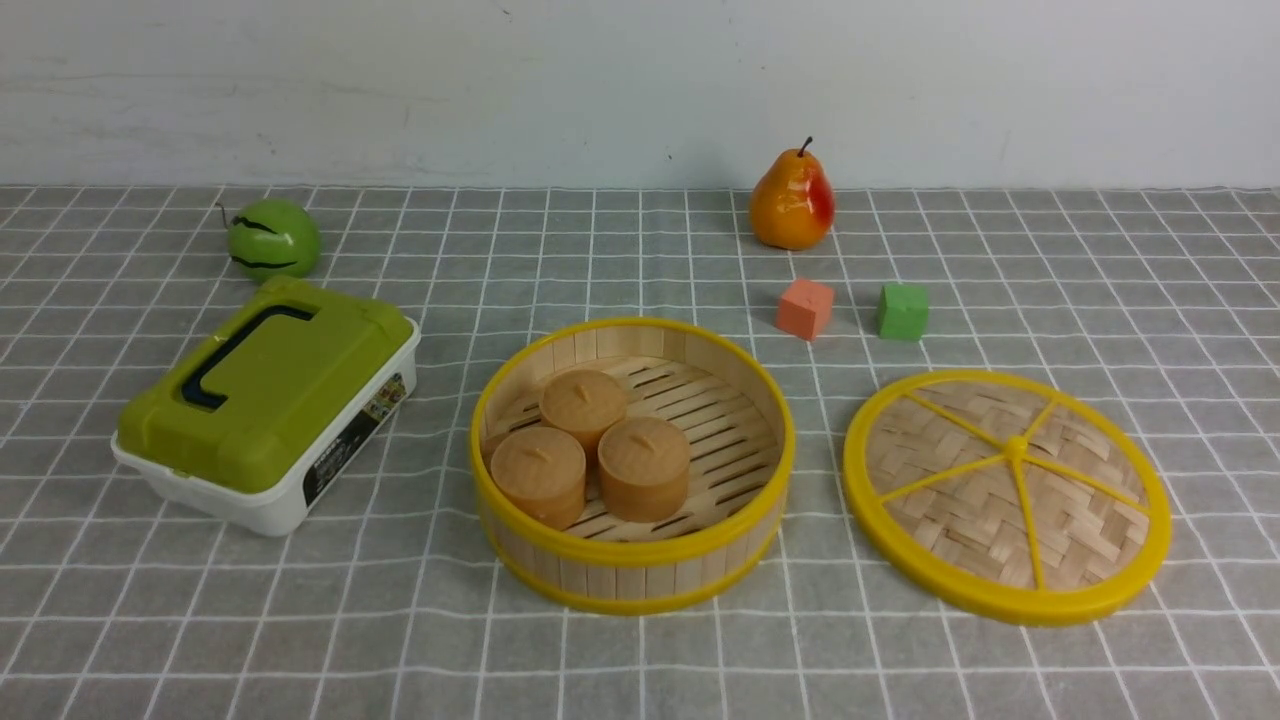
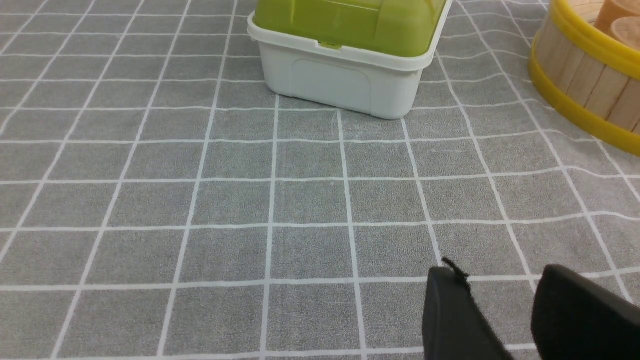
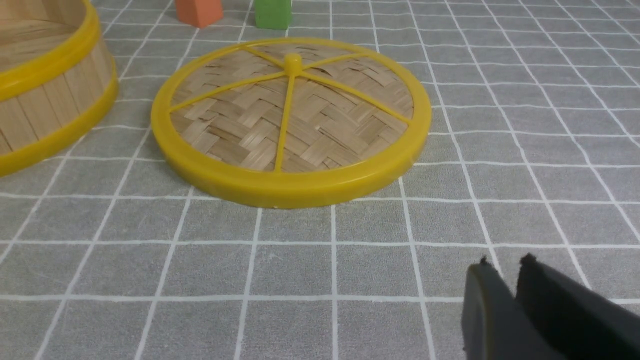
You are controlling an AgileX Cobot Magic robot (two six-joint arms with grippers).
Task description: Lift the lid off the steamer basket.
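A grey cloth with a white grid covers the desk [image 1: 640, 650], under a plain white wall; the steamer basket [image 1: 632, 572] stands open at centre with three brown buns [image 1: 588, 402] inside; the lid [image 1: 1006, 494] lies flat on the cloth just to its right, apart; one lidded box [image 1: 265, 402], one green fruit [image 1: 273, 238], one pear [image 1: 792, 200], two cubes [image 1: 805, 308]; left jaws [image 2: 500, 285] released, empty; right jaws [image 3: 502, 265] nearly clenched, holding nothing.

Matte black, flat-sided left claw [image 2: 500, 280] and right claw [image 3: 506, 270] fingers.
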